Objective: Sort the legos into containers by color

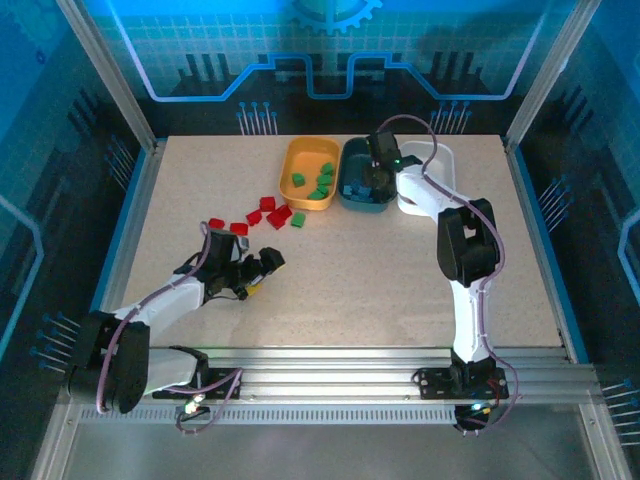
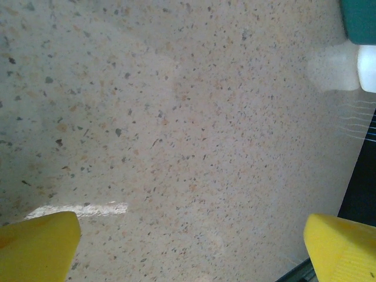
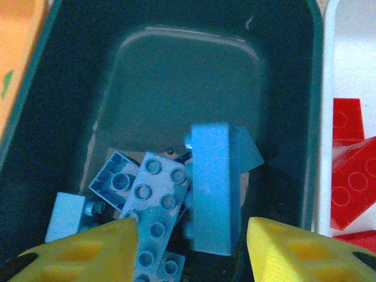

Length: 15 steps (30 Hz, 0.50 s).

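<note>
Three containers stand side by side at the back: an orange-yellow bin point(image 1: 296, 152) with green legos point(image 1: 322, 180), a dark teal bin point(image 1: 352, 192) and a white bin point(image 1: 446, 156). Several red legos point(image 1: 275, 212) lie loose on the table. My right gripper point(image 1: 378, 180) hangs over the teal bin point(image 3: 76, 70), open. A long blue lego point(image 3: 211, 188) sits between its fingertips, touching neither, on a pile of blue legos point(image 3: 154, 188). Red legos point(image 3: 352, 164) lie in the white bin. My left gripper point(image 1: 268, 262) is low over bare table, open and empty point(image 2: 191, 247).
The loose red legos lie just in front of the orange-yellow bin, beyond my left gripper. The left wrist view catches corners of the teal bin point(image 2: 359, 17) and white bin point(image 2: 367, 67). An aluminium frame surrounds the table point(image 1: 360, 290).
</note>
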Motion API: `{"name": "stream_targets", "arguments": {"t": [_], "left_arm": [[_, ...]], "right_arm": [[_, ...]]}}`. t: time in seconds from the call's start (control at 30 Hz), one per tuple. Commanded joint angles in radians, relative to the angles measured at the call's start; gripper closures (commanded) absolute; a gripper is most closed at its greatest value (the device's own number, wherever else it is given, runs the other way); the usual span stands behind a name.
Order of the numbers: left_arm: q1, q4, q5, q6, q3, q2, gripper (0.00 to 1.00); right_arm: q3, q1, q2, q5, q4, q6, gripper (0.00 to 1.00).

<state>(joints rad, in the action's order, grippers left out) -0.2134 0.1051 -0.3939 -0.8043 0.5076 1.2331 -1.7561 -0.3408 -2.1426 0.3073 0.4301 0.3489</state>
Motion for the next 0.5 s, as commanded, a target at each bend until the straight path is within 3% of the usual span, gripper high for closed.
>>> {"name": "stream_targets", "arguments": {"t": [0.0, 0.1, 0.23, 0.37, 0.47], "left_arm": [[-0.006, 0.035, 0.008, 0.044, 0.05, -0.009, 0.01], [0.0, 0.081, 0.064, 0.055, 0.063, -0.05, 0.01], [0.059, 0.144, 0.154, 0.022, 0.055, -0.117, 0.01], [0.167, 0.17, 0.158, -0.021, 0.018, -0.188, 0.01], [0.209, 0.196, 0.152, -0.019, 0.003, -0.247, 0.01]], "right_arm": [[0.043, -0.009, 0.109, 0.026, -0.008, -0.008, 0.42], [0.168, -0.049, 0.243, 0.059, -0.071, 0.024, 0.39], [0.321, -0.181, 0.351, 0.098, -0.139, 0.112, 0.33], [0.37, -0.346, 0.322, 0.207, -0.167, 0.244, 0.26], [0.314, -0.43, 0.226, 0.245, -0.146, 0.359, 0.23]]}}
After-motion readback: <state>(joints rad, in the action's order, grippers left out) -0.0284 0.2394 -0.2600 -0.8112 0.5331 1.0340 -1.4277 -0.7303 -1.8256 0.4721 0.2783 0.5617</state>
